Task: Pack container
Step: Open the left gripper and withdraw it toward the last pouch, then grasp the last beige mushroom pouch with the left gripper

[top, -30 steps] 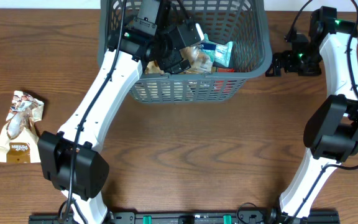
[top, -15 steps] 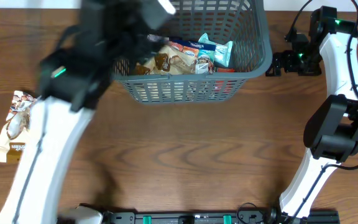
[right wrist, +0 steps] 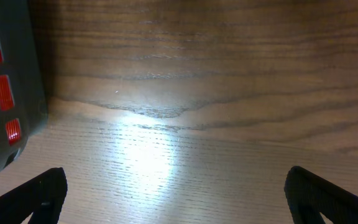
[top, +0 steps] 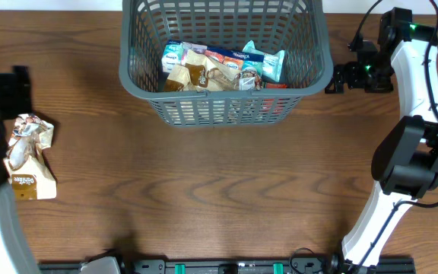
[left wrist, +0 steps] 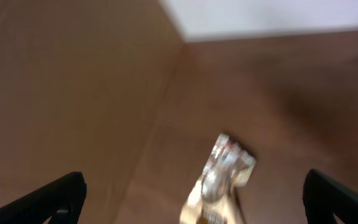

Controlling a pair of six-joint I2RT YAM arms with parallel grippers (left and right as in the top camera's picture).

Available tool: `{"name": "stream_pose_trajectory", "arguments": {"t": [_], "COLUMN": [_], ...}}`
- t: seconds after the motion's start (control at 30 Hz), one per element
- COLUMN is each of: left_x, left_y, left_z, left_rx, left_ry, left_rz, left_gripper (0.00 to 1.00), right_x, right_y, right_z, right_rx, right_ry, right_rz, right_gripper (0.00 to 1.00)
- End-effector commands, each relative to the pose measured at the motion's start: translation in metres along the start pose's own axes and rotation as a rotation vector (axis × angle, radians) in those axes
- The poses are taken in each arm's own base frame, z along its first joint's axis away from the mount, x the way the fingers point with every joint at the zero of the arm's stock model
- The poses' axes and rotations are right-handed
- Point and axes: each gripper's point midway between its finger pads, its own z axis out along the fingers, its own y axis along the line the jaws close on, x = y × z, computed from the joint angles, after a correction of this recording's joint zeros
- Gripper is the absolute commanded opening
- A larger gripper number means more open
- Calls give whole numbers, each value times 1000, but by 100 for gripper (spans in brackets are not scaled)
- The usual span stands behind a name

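Note:
The dark grey lattice container (top: 319, 76) stands at the table's back middle and holds several snack packets (top: 219, 68). One brown and white snack packet (top: 27, 156) lies on the table at the far left; it also shows blurred in the left wrist view (left wrist: 219, 186). My left gripper (left wrist: 194, 196) is open and empty above that packet, its arm blurred at the overhead view's left edge. My right gripper (right wrist: 176, 196) is open and empty over bare wood just right of the container (right wrist: 8, 81).
The table's wooden top (top: 226, 198) stretches in front of the container. A pale wall or floor strip (left wrist: 272, 15) shows beyond the table edge in the left wrist view.
My left arm has swung from inside the container out to the far left, above the lone packet. More packets now show in the container. The right arm has not moved.

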Motion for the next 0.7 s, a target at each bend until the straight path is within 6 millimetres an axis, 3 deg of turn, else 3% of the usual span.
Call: {"name": "stream_pose_trajectory", "arguments": {"t": [0.0, 0.4, 0.53, 0.67], "left_x": [27, 111, 135, 159], "left_y": [12, -23, -40, -54], "left_z": [42, 167, 198, 217], "left_rx": [-15, 206, 240, 281], "left_ry": [157, 568, 668, 763], "left_rz": [-83, 53, 41, 57], "left_gripper": [98, 99, 98, 99], "right_x": [1, 1, 1, 1], "right_y": [4, 4, 3, 3], "right_z": [5, 5, 5, 5], "right_rx": [-3, -2, -1, 3], "right_ry": [14, 13, 11, 12], "right_rz": [-20, -20, -20, -3], "right_gripper": [99, 99, 99, 99]}}
